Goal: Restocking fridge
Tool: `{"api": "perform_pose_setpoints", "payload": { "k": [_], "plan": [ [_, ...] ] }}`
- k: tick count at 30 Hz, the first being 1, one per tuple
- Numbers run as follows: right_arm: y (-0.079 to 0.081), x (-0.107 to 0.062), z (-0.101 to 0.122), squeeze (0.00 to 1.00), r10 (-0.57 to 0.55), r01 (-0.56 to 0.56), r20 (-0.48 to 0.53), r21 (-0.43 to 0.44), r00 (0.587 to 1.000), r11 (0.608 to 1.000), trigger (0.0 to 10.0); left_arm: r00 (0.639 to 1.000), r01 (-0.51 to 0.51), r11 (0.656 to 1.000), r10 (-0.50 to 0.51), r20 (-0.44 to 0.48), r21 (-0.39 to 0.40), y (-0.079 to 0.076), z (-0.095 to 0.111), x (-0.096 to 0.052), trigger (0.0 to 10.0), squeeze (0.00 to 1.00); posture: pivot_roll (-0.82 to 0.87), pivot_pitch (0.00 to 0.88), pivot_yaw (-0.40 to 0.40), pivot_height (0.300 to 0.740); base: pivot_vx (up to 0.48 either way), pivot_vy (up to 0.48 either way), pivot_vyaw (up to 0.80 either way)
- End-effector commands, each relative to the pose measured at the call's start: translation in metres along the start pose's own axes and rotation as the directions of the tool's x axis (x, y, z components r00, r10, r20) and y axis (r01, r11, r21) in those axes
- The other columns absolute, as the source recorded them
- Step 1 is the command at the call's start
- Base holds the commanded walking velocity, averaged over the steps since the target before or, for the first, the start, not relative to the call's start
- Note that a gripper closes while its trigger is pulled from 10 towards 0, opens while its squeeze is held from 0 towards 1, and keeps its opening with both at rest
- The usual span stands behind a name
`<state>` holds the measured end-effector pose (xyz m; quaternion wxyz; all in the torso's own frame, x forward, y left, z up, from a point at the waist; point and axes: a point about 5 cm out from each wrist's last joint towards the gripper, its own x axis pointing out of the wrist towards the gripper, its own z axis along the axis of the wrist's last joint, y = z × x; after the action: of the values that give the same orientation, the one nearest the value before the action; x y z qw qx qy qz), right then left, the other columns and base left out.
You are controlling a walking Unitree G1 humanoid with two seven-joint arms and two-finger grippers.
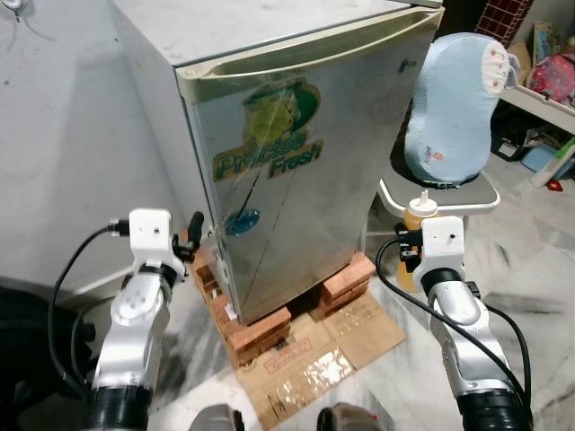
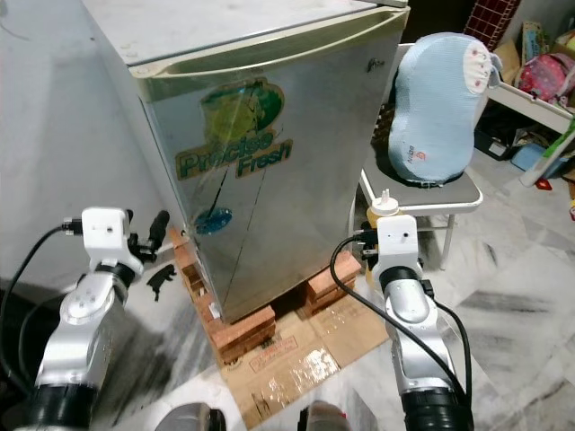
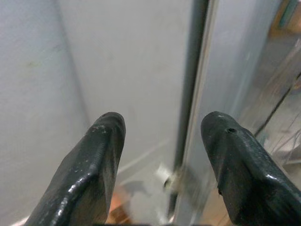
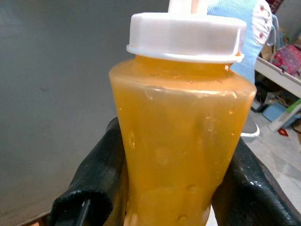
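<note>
Fridge (image 1: 296,153), silver, door shut, occupies upper centre of the head view, raised on bricks (image 1: 260,328) over flattened cardboard (image 1: 314,359). Right end effector (image 4: 164,188) clenched around an upright squeeze bottle of orange liquid (image 4: 181,141), white cap up; it sits lower right of the fridge, just off the door's right edge. Left end effector (image 3: 162,141) released, fingers spread, empty, at the door's left edge, lower left of frame, facing the seam between door and cabinet. Judgement: left arm is nearer that seam, so it opens the door; the bottle's long axis is vertical, ready for shelving.
</note>
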<state>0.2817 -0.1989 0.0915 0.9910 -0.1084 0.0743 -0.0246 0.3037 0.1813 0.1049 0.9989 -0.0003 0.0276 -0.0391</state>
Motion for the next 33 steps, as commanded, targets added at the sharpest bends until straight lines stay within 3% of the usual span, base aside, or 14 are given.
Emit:
{"api": "perform_pose_setpoints", "payload": {
  "k": [1,6,13,23,33],
  "plan": [
    [-0.005,-0.001,0.007,0.00,-0.013,0.013,0.029,-0.004,1.000,1.000,10.0,0.999,0.044,0.999,-0.044,0.000,-0.004,-0.002,0.001,0.005,10.0,0.00,-0.05,0.117,0.001,0.740,0.000,0.000,0.00],
    [-0.004,-0.006,0.006,0.00,-0.017,0.017,0.022,-0.002,1.000,1.000,10.0,0.995,0.103,0.995,-0.103,-0.001,-0.002,-0.003,0.003,0.022,10.0,0.00,-0.06,0.131,0.004,0.740,0.000,0.000,0.00],
    [-0.006,-0.006,0.006,0.00,-0.017,0.017,0.017,-0.004,1.000,1.000,10.0,0.990,0.142,0.990,-0.142,0.011,0.007,-0.004,0.006,0.031,10.0,0.00,-0.06,0.141,0.002,0.740,0.000,0.000,0.00],
    [-0.005,-0.007,0.005,0.00,0.001,-0.001,0.005,-0.006,1.000,1.000,10.0,0.952,0.305,0.952,-0.304,-0.027,0.040,-0.009,-0.006,0.018,10.0,0.00,-0.06,0.151,-0.005,0.740,0.000,0.000,0.00],
    [-0.003,-0.006,0.005,0.00,0.021,-0.021,-0.002,-0.008,1.000,1.000,10.0,0.927,0.376,0.923,-0.372,-0.050,0.087,-0.009,-0.006,0.020,10.0,0.00,-0.06,0.152,-0.008,0.740,0.000,0.000,0.00]
  ]
}}
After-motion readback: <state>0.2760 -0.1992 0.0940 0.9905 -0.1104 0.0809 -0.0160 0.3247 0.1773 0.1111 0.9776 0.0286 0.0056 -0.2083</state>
